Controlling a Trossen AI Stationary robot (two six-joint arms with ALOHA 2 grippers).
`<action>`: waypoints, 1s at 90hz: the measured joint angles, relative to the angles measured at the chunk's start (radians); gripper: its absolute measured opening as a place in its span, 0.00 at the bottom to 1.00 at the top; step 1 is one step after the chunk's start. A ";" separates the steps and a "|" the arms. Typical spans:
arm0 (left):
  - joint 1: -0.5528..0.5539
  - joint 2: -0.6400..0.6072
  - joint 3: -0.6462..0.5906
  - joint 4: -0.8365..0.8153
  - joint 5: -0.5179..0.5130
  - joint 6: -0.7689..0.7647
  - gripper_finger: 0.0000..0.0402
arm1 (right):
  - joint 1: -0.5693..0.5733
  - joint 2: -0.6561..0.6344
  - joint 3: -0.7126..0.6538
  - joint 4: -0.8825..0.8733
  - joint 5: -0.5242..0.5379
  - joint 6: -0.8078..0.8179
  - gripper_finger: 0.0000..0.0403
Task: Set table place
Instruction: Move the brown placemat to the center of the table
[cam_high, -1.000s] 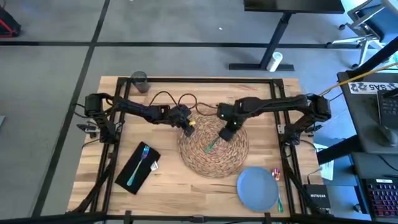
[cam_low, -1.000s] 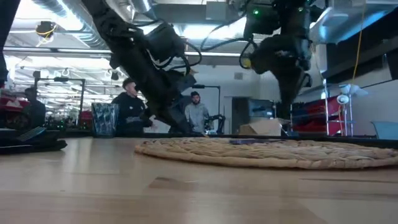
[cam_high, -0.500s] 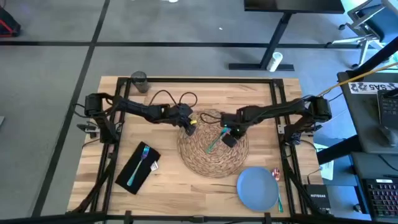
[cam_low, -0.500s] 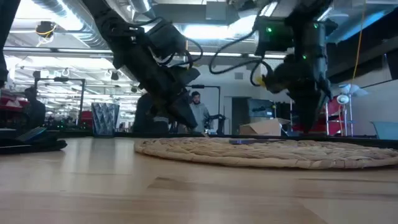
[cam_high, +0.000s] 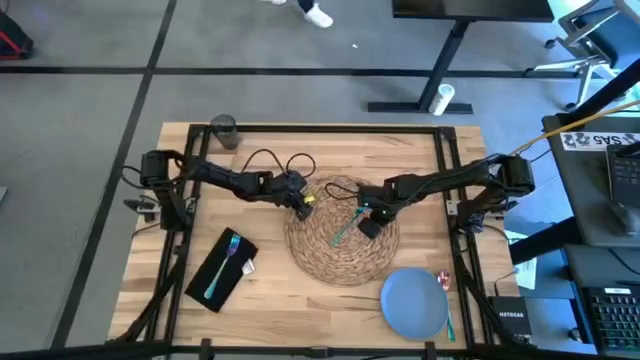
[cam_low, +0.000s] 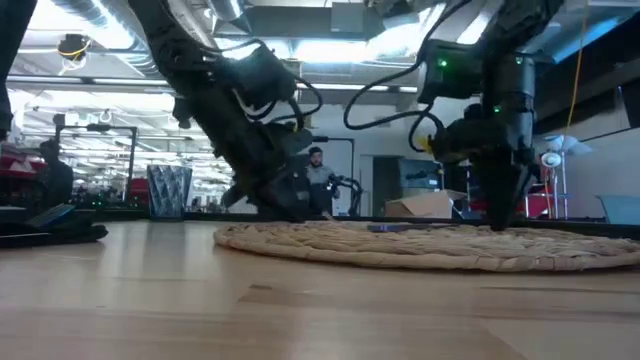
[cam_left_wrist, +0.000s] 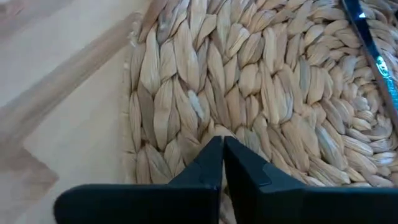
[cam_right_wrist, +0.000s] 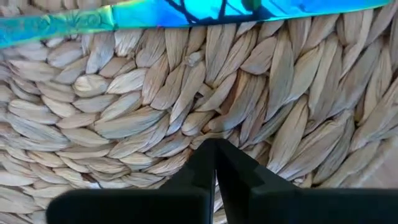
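Observation:
The round woven straw placemat (cam_high: 340, 245) lies flat at the middle of the table (cam_high: 300, 310). A thin iridescent teal-green piece of cutlery (cam_high: 345, 228) lies on it, also seen in the right wrist view (cam_right_wrist: 186, 12). My left gripper (cam_high: 301, 207) is shut at the placemat's far left rim. My right gripper (cam_high: 367, 225) is shut on the placemat's right half, just beside the cutlery. The blue plate (cam_high: 413, 302) lies near the front right. A black napkin (cam_high: 220, 270) with a teal fork (cam_high: 224, 262) on it lies front left. The grey glass (cam_high: 223, 130) stands at the far left corner. My left gripper sets its shut fingertips (cam_left_wrist: 214, 152) down on the placemat's weave just inside its rim (cam_left_wrist: 186, 143), slanting down from the table's left. The placemat stays flat on the table. My right gripper rests its shut fingertips (cam_right_wrist: 205, 155) on the placemat's weave (cam_right_wrist: 186, 134), pointing down from above, close to the cutlery without touching it.
A spoon with a reddish bowl and a green handle lies by the plate at the right edge. Black cables (cam_high: 265, 158) loop over the far part of the table. Bare wood shows at the near middle (cam_high: 300, 320). People stand in the room beyond (cam_low: 318, 180).
My right gripper has come down from above the placemat until its tips meet the weave, shifting slightly toward the near edge. My left gripper has stayed at the placemat's rim. The placemat and the cutlery lie as before.

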 joint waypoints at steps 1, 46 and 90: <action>-0.002 0.000 -0.002 0.000 -0.001 -0.003 0.00 | -0.003 0.000 0.000 0.001 -0.001 -0.002 0.00; -0.104 0.000 -0.035 -0.021 -0.014 -0.147 0.00 | -0.153 0.003 -0.002 0.083 0.052 -0.112 0.00; -0.180 0.003 -0.035 -0.019 -0.063 -0.234 0.00 | -0.200 0.004 0.000 0.187 -0.003 -0.133 0.00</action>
